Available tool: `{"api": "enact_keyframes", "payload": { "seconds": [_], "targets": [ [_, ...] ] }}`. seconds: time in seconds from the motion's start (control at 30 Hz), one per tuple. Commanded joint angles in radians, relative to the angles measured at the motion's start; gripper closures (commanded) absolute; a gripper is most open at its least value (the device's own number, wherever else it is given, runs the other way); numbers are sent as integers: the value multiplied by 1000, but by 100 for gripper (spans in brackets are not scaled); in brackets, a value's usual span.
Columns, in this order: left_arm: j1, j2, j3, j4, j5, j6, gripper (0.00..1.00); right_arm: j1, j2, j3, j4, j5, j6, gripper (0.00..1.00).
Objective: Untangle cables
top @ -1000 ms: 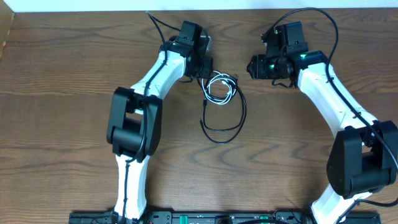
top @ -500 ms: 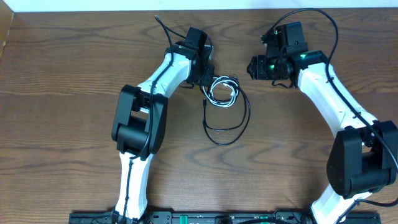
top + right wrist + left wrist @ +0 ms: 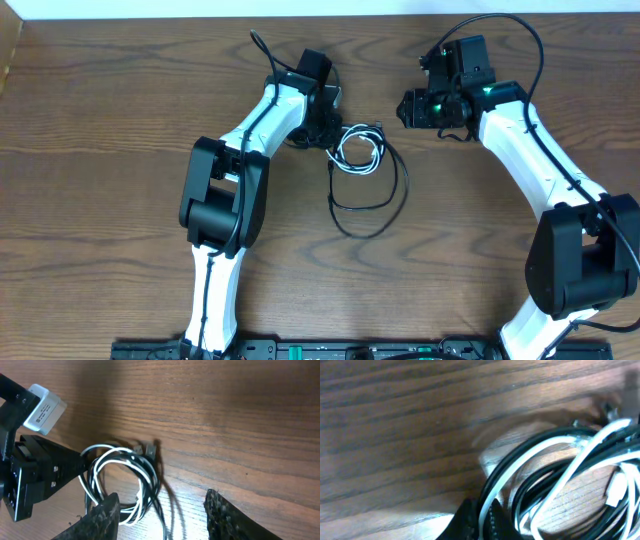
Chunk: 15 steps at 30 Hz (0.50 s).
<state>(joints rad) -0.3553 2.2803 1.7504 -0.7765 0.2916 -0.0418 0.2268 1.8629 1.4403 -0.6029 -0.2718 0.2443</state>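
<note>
The white cable point(image 3: 347, 152) and the black cable point(image 3: 404, 185) lie tangled in a small coil at the table's middle back. The black one runs on in a wide loop toward the front. My left gripper point(image 3: 327, 127) is at the coil's left edge. In the left wrist view its fingers point(image 3: 480, 520) are shut with a white strand point(image 3: 517, 464) between them and black strands beside it. My right gripper point(image 3: 408, 108) is open and empty, to the right of the coil and apart from it. In the right wrist view the coil point(image 3: 114, 449) shows at its left finger's tip.
The wooden table point(image 3: 100, 150) carries only the cables. Its back edge meets a white wall just behind both grippers. The left arm's own thick black wire point(image 3: 258, 45) curves up behind its wrist. The left gripper's body also shows in the right wrist view point(image 3: 35, 475).
My left gripper has moved a little toward the front, and the coil has stayed in about the same place. The right arm has not moved.
</note>
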Motion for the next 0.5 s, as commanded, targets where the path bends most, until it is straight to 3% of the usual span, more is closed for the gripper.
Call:
{"api": "enact_keyframes", "payload": {
  "seconds": [0.0,0.13,0.3,0.47],
  "targets": [
    [-2,20,-10,32,14,7,93,15,5,4,-1,2,-14,49],
    [-2,-3,7,61,19,8,92,38,5,4,16,-38,-14,49],
    [-2,-152,18,71,203,6,93,69,5,4,31,-42,-24,49],
    [-2,-343,18,63,248,-116,93,74,5,4,50,-56,-24,49]
  ]
}}
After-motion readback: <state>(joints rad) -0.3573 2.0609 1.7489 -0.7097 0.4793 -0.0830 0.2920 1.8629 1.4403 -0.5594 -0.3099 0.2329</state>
